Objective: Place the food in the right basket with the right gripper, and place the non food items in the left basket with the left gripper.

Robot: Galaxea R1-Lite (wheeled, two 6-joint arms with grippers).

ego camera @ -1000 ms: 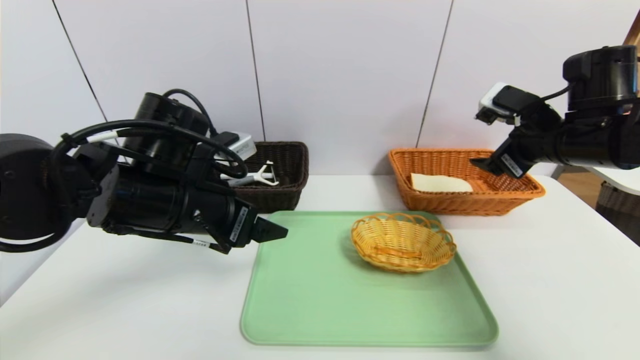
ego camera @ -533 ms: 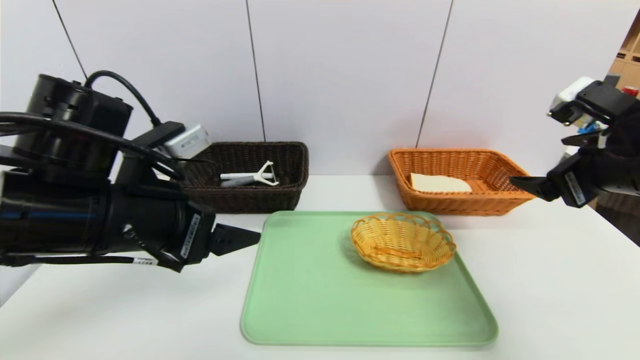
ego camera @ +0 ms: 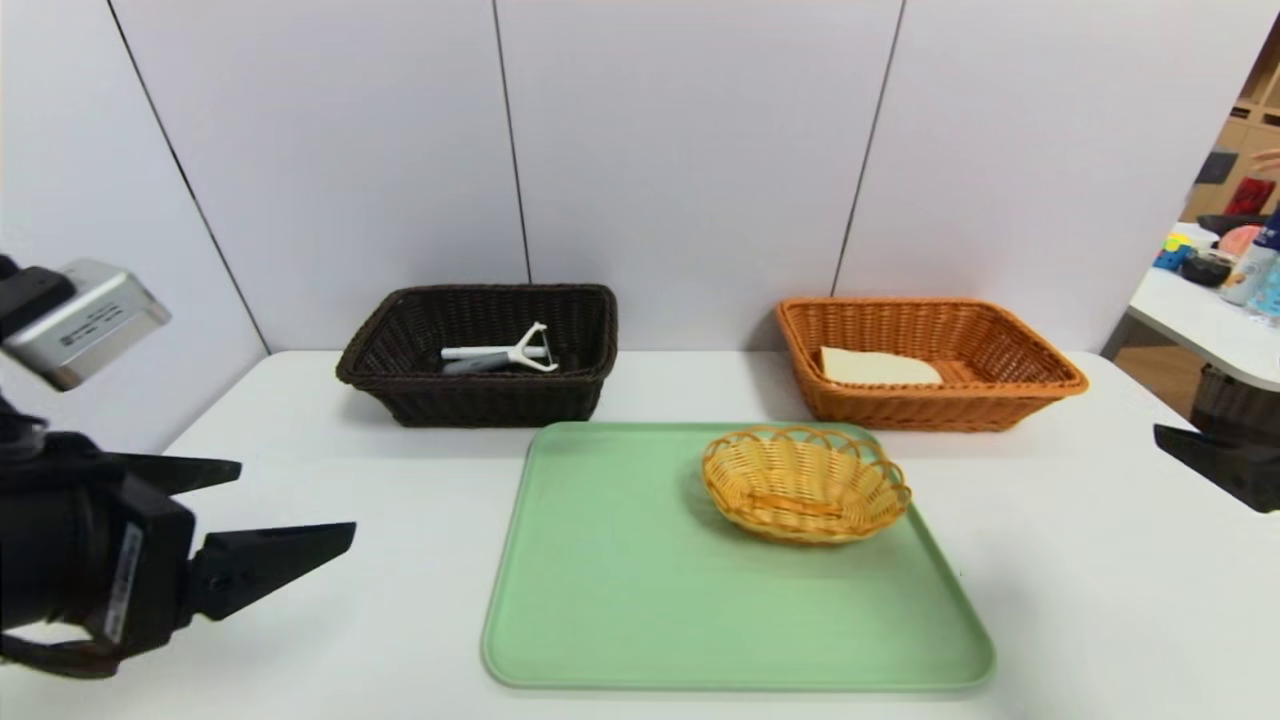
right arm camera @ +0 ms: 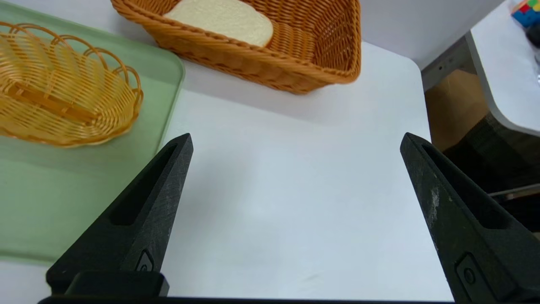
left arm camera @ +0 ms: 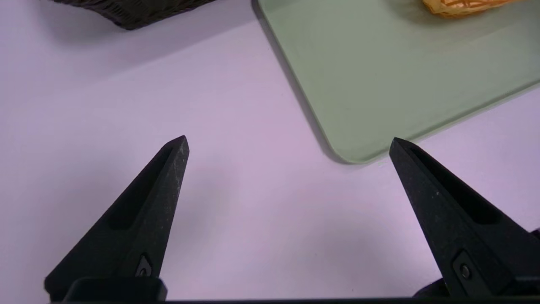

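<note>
The food, a slice of white bread (ego camera: 880,367) (right arm camera: 221,19), lies inside the orange-tan right basket (ego camera: 1030,395) (right arm camera: 270,69). A white Y-shaped peeler (ego camera: 510,352) lies in the dark brown left basket (ego camera: 480,400), on top of a slim greyish thing I cannot make out. My left gripper (ego camera: 297,496) (left arm camera: 289,141) hovers open and empty over bare table at the near left, off the tray's corner. My right gripper (ego camera: 1200,460) (right arm camera: 296,136) is open and empty at the right edge, over bare table in front of the orange basket.
A green tray (ego camera: 620,600) (left arm camera: 400,76) lies in the middle with a small oval yellow wicker basket (ego camera: 805,485) (right arm camera: 55,101), empty, on it. A second table (ego camera: 1215,310) with clutter stands beyond the table's right edge.
Both arms have drawn back from the baskets: the left one swung up and out to the near left, the right one out to the far right edge. The bread and peeler stay put.
</note>
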